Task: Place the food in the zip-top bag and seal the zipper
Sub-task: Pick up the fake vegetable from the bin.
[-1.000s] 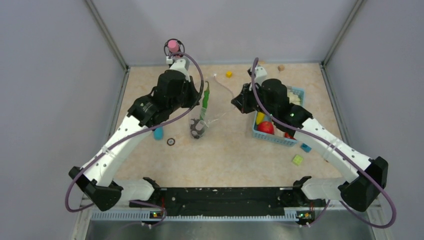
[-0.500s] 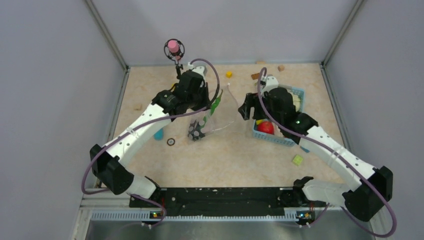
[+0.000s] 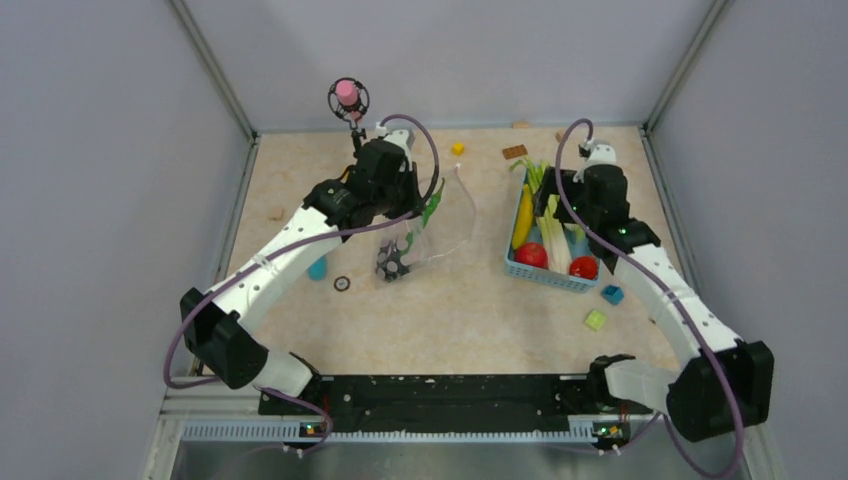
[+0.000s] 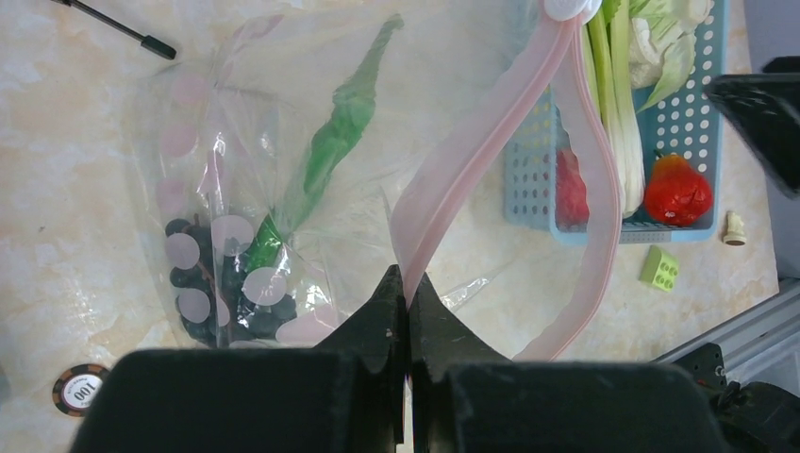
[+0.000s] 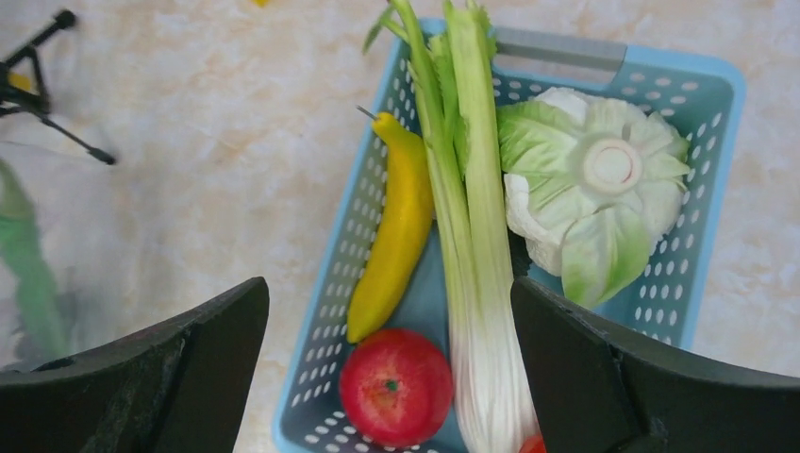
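Sprawling on the table left of the basket (image 5: 709, 203), the bag (image 4: 283, 113) has its mouth gaping toward the basket, the two sides of the zipper (image 4: 476, 142) apart. The left gripper (image 4: 406, 283), also left of the basket, is pinched tight on one zipper strip. The right gripper (image 5: 387, 283) hangs over the basket with its jaws spread wide, gripping nothing. Inside the basket lie the stalks (image 5: 472, 189), a cauliflower (image 5: 594, 189) to their right, a banana (image 5: 396, 226) to their left and two red fruits (image 5: 396, 387) at the near end. Outside the basket, in the bag, sit a pod (image 4: 340, 132) and grapes (image 4: 203, 283).
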You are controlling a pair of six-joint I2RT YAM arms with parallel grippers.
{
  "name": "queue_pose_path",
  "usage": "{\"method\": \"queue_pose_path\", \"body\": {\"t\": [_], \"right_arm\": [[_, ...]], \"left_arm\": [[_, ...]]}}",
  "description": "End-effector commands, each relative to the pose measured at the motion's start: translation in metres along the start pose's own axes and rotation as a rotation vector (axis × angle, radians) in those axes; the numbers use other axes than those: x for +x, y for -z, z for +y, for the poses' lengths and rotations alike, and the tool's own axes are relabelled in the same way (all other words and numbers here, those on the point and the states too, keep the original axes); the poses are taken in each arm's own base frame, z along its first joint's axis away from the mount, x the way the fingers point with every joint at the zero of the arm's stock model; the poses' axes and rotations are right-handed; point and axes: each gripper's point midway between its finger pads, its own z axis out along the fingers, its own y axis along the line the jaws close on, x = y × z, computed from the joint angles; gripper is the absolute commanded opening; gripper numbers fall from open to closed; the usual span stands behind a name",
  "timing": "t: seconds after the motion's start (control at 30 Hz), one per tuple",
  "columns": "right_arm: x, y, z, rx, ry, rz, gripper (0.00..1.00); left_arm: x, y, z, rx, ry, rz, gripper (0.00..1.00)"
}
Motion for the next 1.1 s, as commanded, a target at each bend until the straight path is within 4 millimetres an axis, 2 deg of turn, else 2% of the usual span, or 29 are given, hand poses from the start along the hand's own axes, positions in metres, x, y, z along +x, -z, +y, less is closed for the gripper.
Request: {"method": "queue_pose_path", "body": {"t": [0.0, 0.17, 0.4, 0.63, 0.87, 0.93, 1.07], "right_arm": [[0.023, -0.045, -0.017, 0.029, 0.043, 0.089, 0.98], [0.051, -0.085, -0.035, 0.113, 0.038, 0.200, 0.94], [0.069, -0.116, -0.048, 0.162, 0.076, 0.235, 0.88], [0.082, -0.131, -0.056, 0.182, 0.119, 0.266, 0.73], [0.089, -0.131, -0.068, 0.240, 0.141, 0.275, 0.63], [0.089, -0.130, -0.071, 0.250, 0.146, 0.273, 0.53], [0.080, -0.124, -0.071, 0.263, 0.150, 0.240, 0.26]], "left_arm": [[-0.004, -0.006, -0.004, 0.028, 0.005, -0.018, 0.00], [0.000, -0.008, -0.002, 0.030, 0.012, -0.009, 0.00], [0.004, -0.010, -0.001, 0.033, 0.011, -0.009, 0.00], [0.008, -0.012, -0.006, 0.071, 0.012, 0.007, 0.00], [0.010, -0.014, -0.007, 0.079, 0.014, 0.017, 0.00], [0.010, -0.014, -0.007, 0.082, 0.013, 0.018, 0.00], [0.010, -0.013, -0.007, 0.080, 0.014, 0.013, 0.00]]}}
